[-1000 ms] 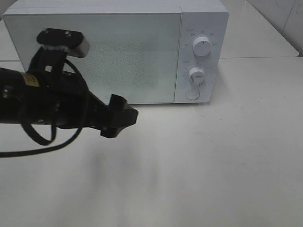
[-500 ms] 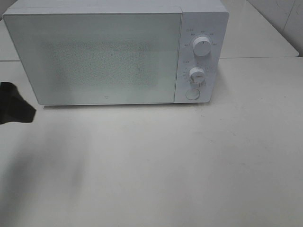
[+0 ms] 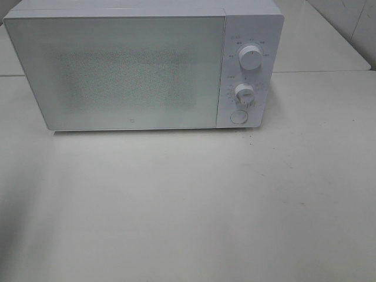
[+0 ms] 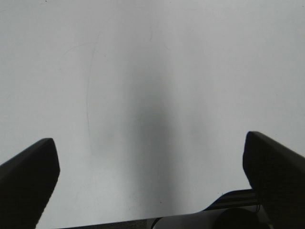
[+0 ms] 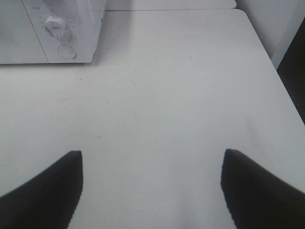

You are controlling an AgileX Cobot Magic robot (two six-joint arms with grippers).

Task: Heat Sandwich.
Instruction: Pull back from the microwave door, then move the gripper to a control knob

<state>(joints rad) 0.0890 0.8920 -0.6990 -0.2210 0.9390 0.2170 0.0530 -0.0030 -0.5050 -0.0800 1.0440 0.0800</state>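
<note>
Sandwich: not visible in any view; location cannot be told. The microwave [image 3: 135, 64] has its door [image 3: 117, 70] shut, and the door's speckled, frosted panel hides the inside.

Microwave: white, boxy, smooth casing with rounded corners. The control strip on its right side carries two round white knobs, upper [image 3: 251, 59] and lower [image 3: 244, 94], with a flat round button [image 3: 238, 116] below them.

Surface [image 3: 235, 205]: matte off-white, with faint scuffs and a thin curved scratch [image 4: 88, 95] seen from the left wrist. A wide bare stretch lies in front of the microwave and to its right. From the right wrist, the surface's far edge [image 5: 267, 57] runs straight to a rounded corner, with a dark gap beyond.

Left end effector [image 4: 150, 140]: black fingers [image 4: 28, 181] spread wide, nothing between them, bare surface below.

Right end effector [image 5: 152, 155]: dark fingers [image 5: 47, 191] spread wide, empty, well apart from the microwave's front corner.
</note>
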